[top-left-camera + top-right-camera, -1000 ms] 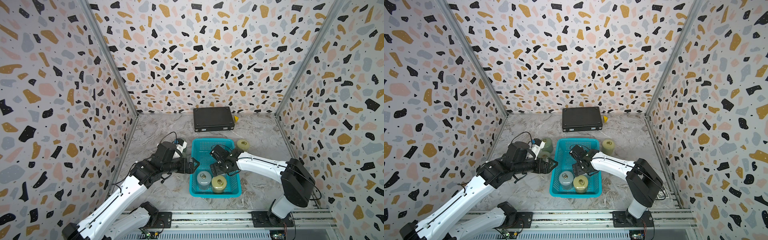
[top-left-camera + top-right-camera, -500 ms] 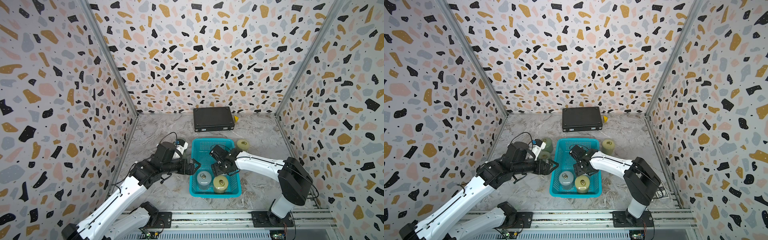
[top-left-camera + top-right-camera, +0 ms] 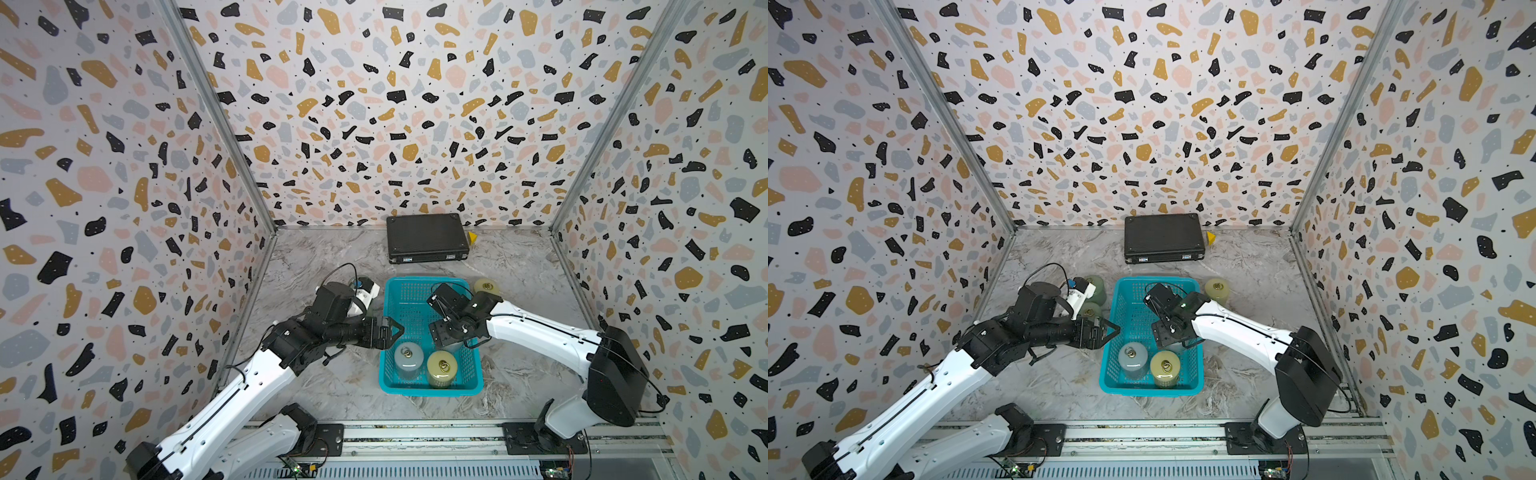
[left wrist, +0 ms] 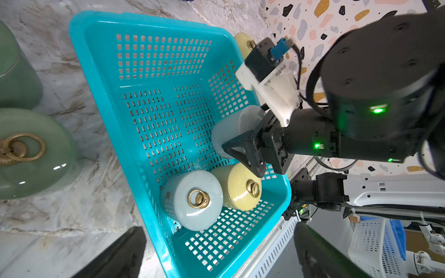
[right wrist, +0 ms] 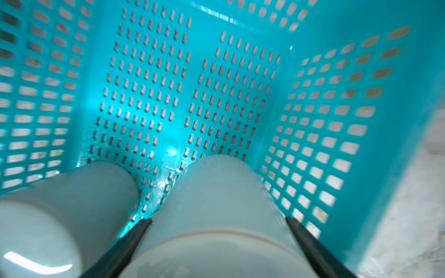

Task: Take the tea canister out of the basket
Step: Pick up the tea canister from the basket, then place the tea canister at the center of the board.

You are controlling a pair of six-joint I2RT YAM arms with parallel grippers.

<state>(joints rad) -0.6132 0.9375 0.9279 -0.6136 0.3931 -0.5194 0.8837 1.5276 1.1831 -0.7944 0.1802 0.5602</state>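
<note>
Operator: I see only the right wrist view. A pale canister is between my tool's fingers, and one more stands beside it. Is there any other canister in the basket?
Observer: Yes. A yellow canister stands beside the grey canister, on the robot's side of your pale canister, inside the basket.
Operator: Where is the left tool now?
Observer: The left tool is open at the basket's left rim and holds nothing.
</note>
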